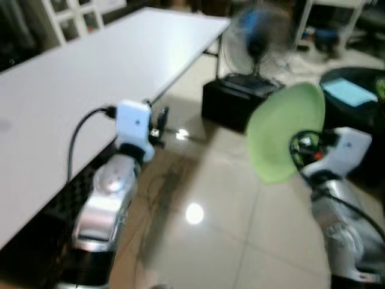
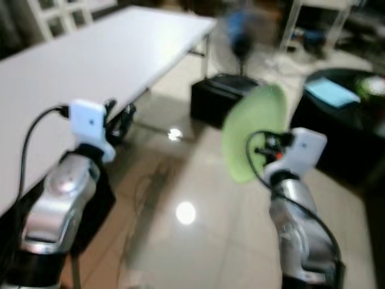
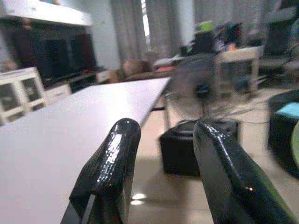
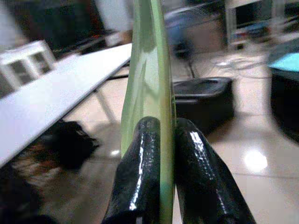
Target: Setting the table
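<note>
A pale green plate stands on edge in the air over the floor, right of the long white table. My right gripper is shut on the plate's rim, one finger on each face. My left gripper is open with nothing between its fingers, held at the table's near edge. The views are blurred by motion.
A black box with a standing fan on it sits on the glossy tiled floor past the table's corner. A dark round table with a light blue item is at right. White cabinets stand behind the table.
</note>
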`<state>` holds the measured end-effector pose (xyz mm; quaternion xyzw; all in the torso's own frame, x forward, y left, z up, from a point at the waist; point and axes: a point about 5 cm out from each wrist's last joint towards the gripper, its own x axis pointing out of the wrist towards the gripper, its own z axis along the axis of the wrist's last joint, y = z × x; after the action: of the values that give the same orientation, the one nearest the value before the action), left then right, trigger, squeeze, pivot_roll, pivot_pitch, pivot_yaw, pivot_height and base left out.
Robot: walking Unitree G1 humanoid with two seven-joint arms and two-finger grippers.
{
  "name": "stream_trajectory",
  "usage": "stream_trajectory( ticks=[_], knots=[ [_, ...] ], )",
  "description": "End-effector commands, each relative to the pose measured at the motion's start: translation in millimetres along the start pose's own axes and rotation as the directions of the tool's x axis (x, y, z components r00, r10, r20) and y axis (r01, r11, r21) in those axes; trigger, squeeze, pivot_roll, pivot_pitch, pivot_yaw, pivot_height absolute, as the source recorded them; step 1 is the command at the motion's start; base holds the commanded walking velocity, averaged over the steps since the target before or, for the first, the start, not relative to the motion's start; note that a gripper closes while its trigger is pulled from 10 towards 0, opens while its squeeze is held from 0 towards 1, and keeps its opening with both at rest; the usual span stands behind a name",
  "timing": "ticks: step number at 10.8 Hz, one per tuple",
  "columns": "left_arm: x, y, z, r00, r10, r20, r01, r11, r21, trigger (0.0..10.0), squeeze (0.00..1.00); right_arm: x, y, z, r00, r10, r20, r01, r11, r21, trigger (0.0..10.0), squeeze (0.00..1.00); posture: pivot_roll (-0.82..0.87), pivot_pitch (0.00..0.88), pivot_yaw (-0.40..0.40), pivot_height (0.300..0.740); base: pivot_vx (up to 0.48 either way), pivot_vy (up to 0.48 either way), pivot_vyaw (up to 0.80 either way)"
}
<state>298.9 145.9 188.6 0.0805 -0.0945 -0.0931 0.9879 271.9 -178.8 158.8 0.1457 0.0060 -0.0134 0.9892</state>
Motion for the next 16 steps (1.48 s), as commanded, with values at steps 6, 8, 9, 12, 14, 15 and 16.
stream_trajectory(
  ticks=[6, 8, 9, 12, 14, 15, 16],
  knots=[
    [2.0, -6.4, 0.6, 1.000, -0.016, 0.008, 0.016, 1.000, -0.012, 10.0, 0.00, 0.2, -5.2, 17.5, 0.996, -0.016, 0.085, 0.016, 1.000, 0.005, 10.0, 0.00, -0.01, 0.000, -0.004, 0.740, 0.472, 0.000, 0.00],
    [0.9, -6.9, -0.7, 1.000, -0.010, 0.007, 0.010, 1.000, -0.013, 10.0, 0.00, 0.7, -8.0, 18.6, 0.996, -0.023, 0.085, 0.023, 1.000, 0.003, 10.0, 0.00, -0.01, 0.000, -0.005, 0.740, 0.472, 0.000, -0.40],
    [1.0, -7.0, -1.0, 1.000, -0.008, 0.007, 0.008, 1.000, -0.014, 10.0, 0.00, 1.3, -9.7, 18.8, 0.996, -0.027, 0.087, 0.027, 1.000, 0.001, 10.0, 0.00, -0.01, 0.000, -0.005, 0.740, 0.472, 0.000, -0.80],
    [1.6, -6.7, -1.5, 1.000, 0.001, 0.009, -0.001, 1.000, -0.018, 10.0, 0.00, 2.2, -13.6, 18.2, 0.995, -0.039, 0.090, 0.040, 0.999, -0.014, 10.0, 0.00, -0.02, 0.000, -0.004, 0.740, 0.472, 0.000, -0.27],
    [2.3, -5.9, -0.8, 1.000, 0.008, 0.011, -0.008, 1.000, -0.021, 10.0, 0.00, 2.0, -12.4, 19.4, 0.995, -0.037, 0.097, 0.039, 0.999, -0.024, 10.0, 0.00, -0.02, 0.000, -0.003, 0.740, 0.472, 0.000, 0.00],
    [2.3, -5.6, -0.9, 1.000, 0.008, 0.010, -0.008, 1.000, -0.022, 10.0, 0.00, 2.1, -12.5, 19.9, 0.994, -0.039, 0.100, 0.041, 0.999, -0.024, 10.0, 0.00, -0.02, 0.000, -0.002, 0.740, 0.472, 0.000, 0.00],
    [2.2, -5.5, -1.4, 1.000, 0.008, 0.009, -0.008, 1.000, -0.021, 10.0, 0.00, 2.2, -12.5, 19.9, 0.994, -0.040, 0.101, 0.042, 0.999, -0.027, 10.0, 0.00, -0.02, 0.000, -0.003, 0.740, 0.472, 0.000, 0.00]
  ],
)
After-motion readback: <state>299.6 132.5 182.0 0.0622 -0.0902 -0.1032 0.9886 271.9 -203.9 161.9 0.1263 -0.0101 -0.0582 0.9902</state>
